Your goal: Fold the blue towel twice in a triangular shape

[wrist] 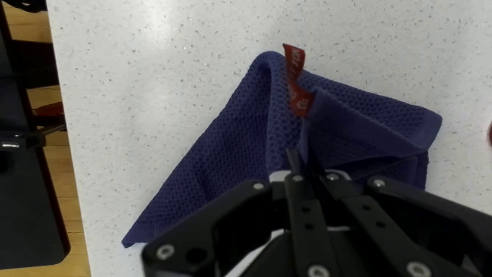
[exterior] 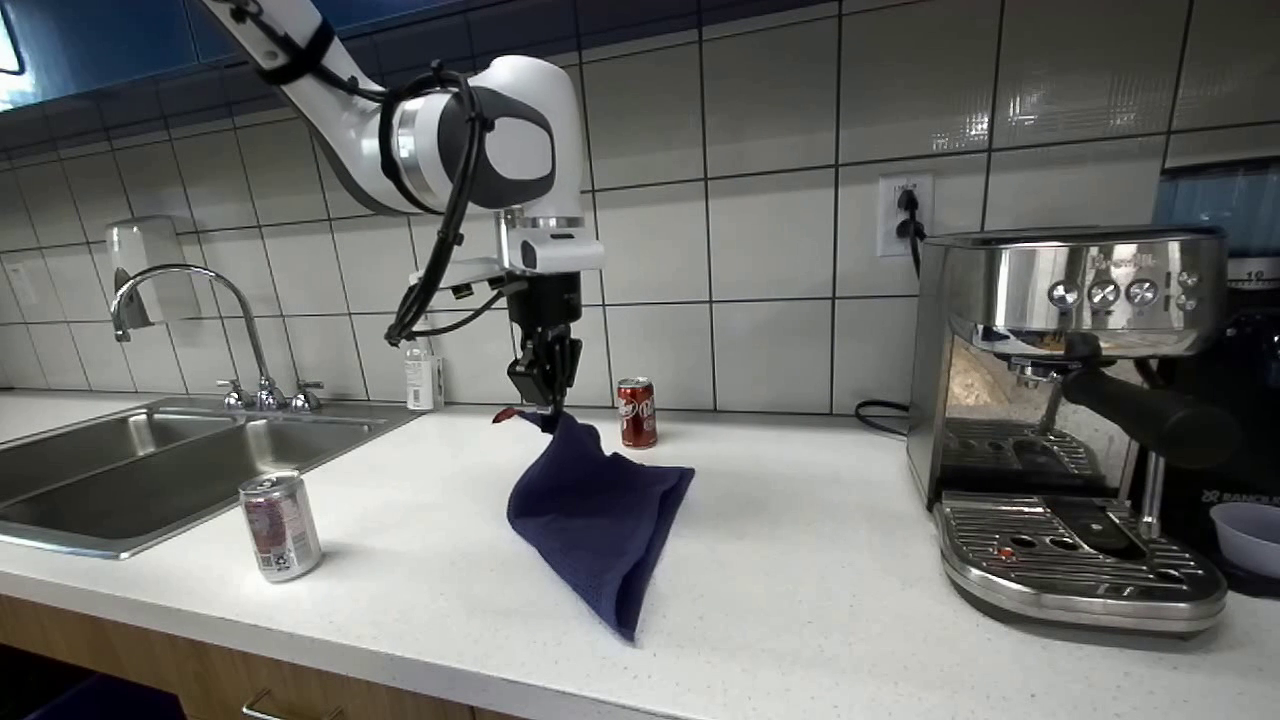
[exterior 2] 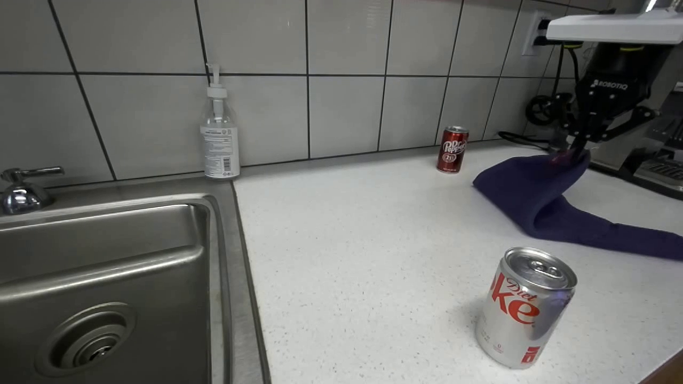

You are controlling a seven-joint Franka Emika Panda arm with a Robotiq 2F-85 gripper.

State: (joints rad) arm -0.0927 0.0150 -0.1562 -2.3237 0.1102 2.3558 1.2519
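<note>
The dark navy-blue towel point(exterior: 600, 510) is partly lifted off the white counter in both exterior views point(exterior 2: 517, 186). My gripper point(exterior: 553, 408) is shut on one corner of it, well above the counter. The rest of the towel hangs from the fingers, curves in a loose fold and lies on the counter with a pointed end toward the front edge. In the wrist view, the fingertips point(wrist: 303, 157) pinch the towel point(wrist: 230, 154), with a red tag point(wrist: 296, 77) sticking out beyond them. The cloth between the fingers is mostly hidden.
A red can point(exterior: 637, 412) stands near the wall behind the towel. A silver can point(exterior 2: 525, 314) stands nearer the front edge. The sink point(exterior: 330, 430) and a pump bottle point(exterior 2: 220, 138) are on one side, a coffee machine point(exterior: 1080, 290) on the opposite side.
</note>
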